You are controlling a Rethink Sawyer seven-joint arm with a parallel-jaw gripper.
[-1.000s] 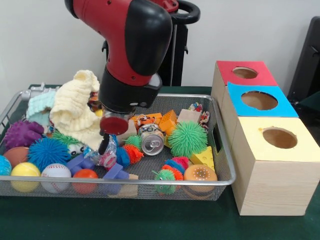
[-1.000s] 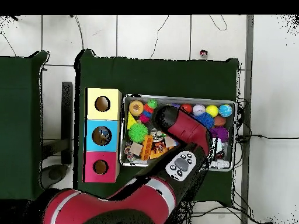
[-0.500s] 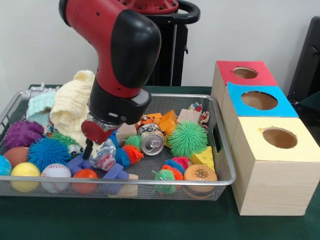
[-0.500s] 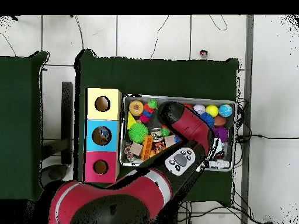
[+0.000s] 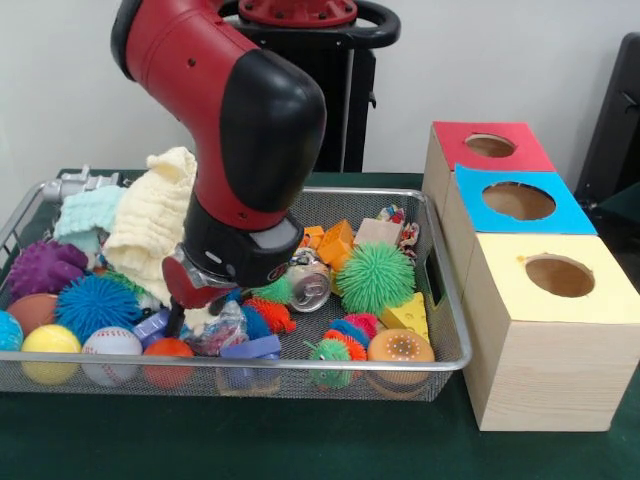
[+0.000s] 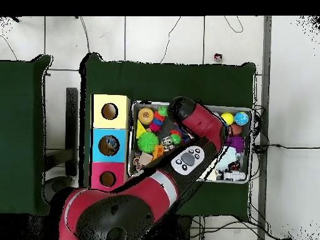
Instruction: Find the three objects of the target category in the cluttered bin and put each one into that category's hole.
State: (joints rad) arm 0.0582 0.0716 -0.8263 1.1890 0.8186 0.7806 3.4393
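My gripper (image 5: pixel 193 318) is down low in the wire bin (image 5: pixel 441 300), near its front left, among a crumpled clear wrapper (image 5: pixel 224 328), a blue block (image 5: pixel 250 347) and an orange ball (image 5: pixel 170 348). The red and black arm hides most of it. It holds nothing. In the overhead view the arm (image 6: pixel 197 125) covers the bin's middle and the gripper is hidden. Three boxes with holes stand beside the bin: red (image 5: pixel 487 150), blue (image 5: pixel 520 203) and yellow (image 5: pixel 560 280).
A silver can (image 5: pixel 314 286) lies right of the wrist. A green spiky ball (image 5: pixel 376 277), cheese wedge (image 5: pixel 408 316) and donut (image 5: pixel 400 347) fill the right end. A cream cloth (image 5: pixel 150 225), blue spiky ball (image 5: pixel 92 302), baseball (image 5: pixel 112 345) and yellow ball (image 5: pixel 50 343) crowd the left.
The arm is still low in the bin's front left. The can is now partly behind the wrist. The blue block has shifted.
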